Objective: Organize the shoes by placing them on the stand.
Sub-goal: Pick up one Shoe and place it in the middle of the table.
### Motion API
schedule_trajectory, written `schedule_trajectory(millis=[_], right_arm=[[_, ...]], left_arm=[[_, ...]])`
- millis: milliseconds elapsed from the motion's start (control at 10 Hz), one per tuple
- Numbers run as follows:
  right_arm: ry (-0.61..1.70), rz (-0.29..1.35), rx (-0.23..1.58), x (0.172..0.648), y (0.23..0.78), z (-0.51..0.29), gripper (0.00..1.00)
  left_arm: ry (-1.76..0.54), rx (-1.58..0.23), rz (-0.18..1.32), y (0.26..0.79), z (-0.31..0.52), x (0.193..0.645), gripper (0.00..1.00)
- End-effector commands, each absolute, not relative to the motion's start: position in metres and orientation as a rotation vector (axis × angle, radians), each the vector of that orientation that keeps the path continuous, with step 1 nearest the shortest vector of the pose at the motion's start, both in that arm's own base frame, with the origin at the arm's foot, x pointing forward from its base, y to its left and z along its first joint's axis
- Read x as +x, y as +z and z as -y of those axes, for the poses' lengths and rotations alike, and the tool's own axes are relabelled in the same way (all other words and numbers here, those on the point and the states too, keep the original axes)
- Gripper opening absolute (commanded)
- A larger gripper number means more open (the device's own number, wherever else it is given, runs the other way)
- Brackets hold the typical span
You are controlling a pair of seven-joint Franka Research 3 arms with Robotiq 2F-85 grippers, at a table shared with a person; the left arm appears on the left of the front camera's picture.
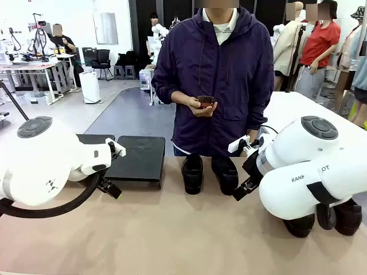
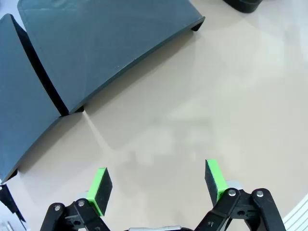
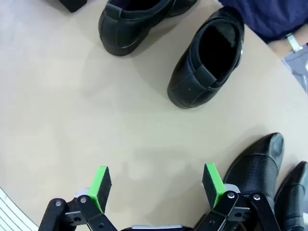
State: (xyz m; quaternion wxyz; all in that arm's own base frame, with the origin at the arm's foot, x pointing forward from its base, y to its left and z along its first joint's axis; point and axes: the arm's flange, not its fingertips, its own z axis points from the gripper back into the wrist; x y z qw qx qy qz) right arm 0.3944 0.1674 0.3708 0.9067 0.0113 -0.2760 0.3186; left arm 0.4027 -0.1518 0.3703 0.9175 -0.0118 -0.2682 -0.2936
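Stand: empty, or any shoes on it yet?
Empty where visible: both tops of the stand are bare; all the shoes sit on the tabletop.

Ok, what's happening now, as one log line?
left gripper: open, empty | right gripper: open, empty | shoes: all on table | stand: no shoes on it

The white shell of the right arm (image 1: 312,177) carries dark capital letters along its side. "RANK" reads clearly, and a little farther along the same line stands "OT". The letters before, between and after these cannot be made out. The left arm (image 1: 40,172) bears a small dark emblem, too small to read as letters.
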Motion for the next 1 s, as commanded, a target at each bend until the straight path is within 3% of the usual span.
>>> schedule_trajectory(millis=[0,900], right_arm=[[0.658,0.570,0.023,0.3944,0.3708,-0.1674,1.00],[0.658,0.570,0.023,0.3944,0.3708,-0.1674,1.00]], left_arm=[[-0.604,-0.024,0.552,0.3706,0.1518,0.4026,1.00],[-0.604,-0.024,0.552,0.3706,0.1518,0.4026,1.00]])
